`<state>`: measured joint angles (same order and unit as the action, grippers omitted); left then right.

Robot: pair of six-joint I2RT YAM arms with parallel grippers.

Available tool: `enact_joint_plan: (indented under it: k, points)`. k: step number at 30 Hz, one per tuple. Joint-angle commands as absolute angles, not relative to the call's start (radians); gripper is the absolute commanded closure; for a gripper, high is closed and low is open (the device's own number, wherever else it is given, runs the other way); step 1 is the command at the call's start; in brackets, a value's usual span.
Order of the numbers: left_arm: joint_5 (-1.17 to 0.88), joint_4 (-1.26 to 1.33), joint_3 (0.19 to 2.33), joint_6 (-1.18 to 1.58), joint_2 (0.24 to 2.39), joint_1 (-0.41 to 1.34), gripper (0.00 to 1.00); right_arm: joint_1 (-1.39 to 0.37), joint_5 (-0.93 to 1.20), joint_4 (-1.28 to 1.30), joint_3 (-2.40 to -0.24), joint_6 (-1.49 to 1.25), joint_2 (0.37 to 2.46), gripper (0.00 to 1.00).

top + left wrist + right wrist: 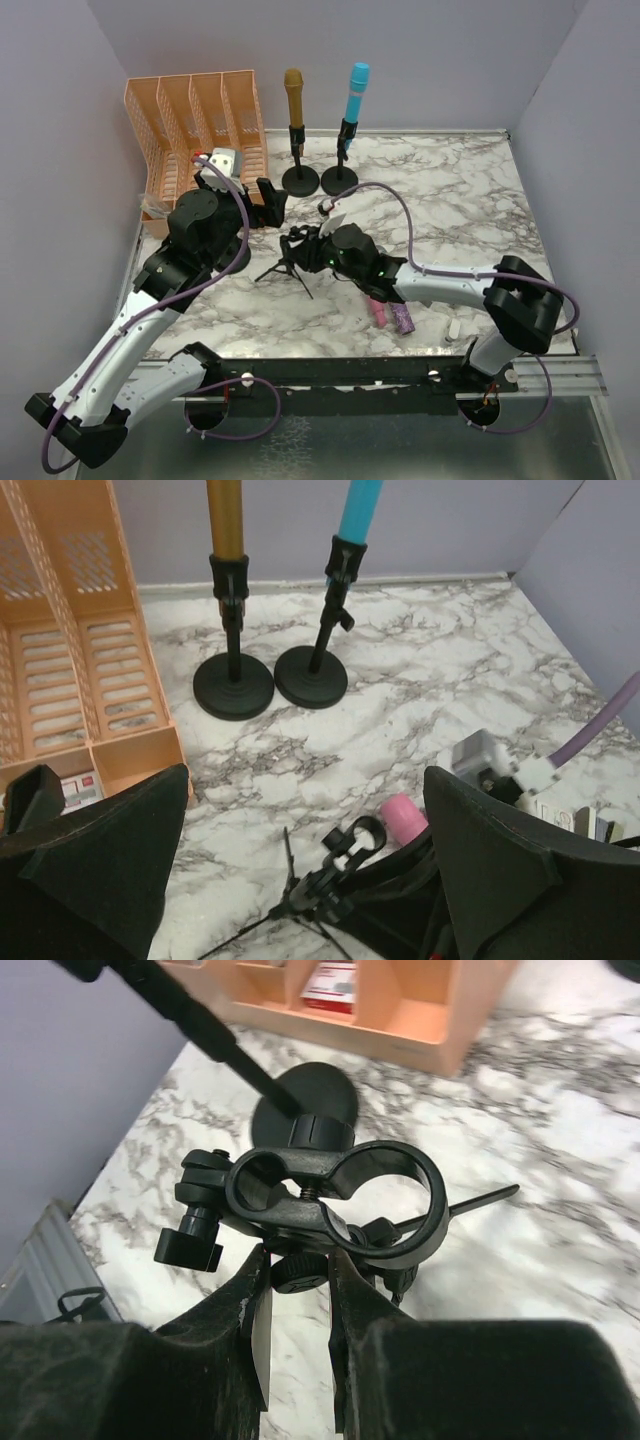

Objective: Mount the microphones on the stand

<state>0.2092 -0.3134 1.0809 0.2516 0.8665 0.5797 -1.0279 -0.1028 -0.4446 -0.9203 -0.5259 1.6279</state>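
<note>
Top: gold mic (293, 95) and blue mic (356, 90) clipped in, just right of orange rack (190, 120); pink mic (381, 312) and purple mic (402, 321) loose, far right of rack. You've two left.
Left wrist: left gripper (305, 780) open, empty.
Right wrist: right gripper (297, 1270) clamps tripod stand (300, 1167), clip empty.

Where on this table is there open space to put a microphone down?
Bare: the back-right marble, between the blue microphone's round base and the side wall. Crowded: the centre, with the tripod stand, right gripper and pink microphone.
</note>
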Motion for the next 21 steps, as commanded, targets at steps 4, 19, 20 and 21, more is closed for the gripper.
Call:
enact_joint_plan:
  k: [4,19,20,21]
  points:
    - [0.141,-0.260,0.959,0.348,0.866,0.577,0.01,-0.967,-0.177,-0.289,-0.849,-0.572,1.485,0.92]
    - [0.068,-0.049,0.629,0.446,0.832,0.580,0.02,-0.864,0.006,-0.276,-0.826,-0.594,1.421,0.84]
    - [0.053,-0.020,0.605,0.449,0.835,0.580,0.03,-0.853,0.039,-0.280,-0.825,-0.594,1.422,0.84]
    - [0.036,0.015,0.581,0.451,0.838,0.580,0.04,-0.843,0.068,-0.279,-0.827,-0.595,1.421,0.85]
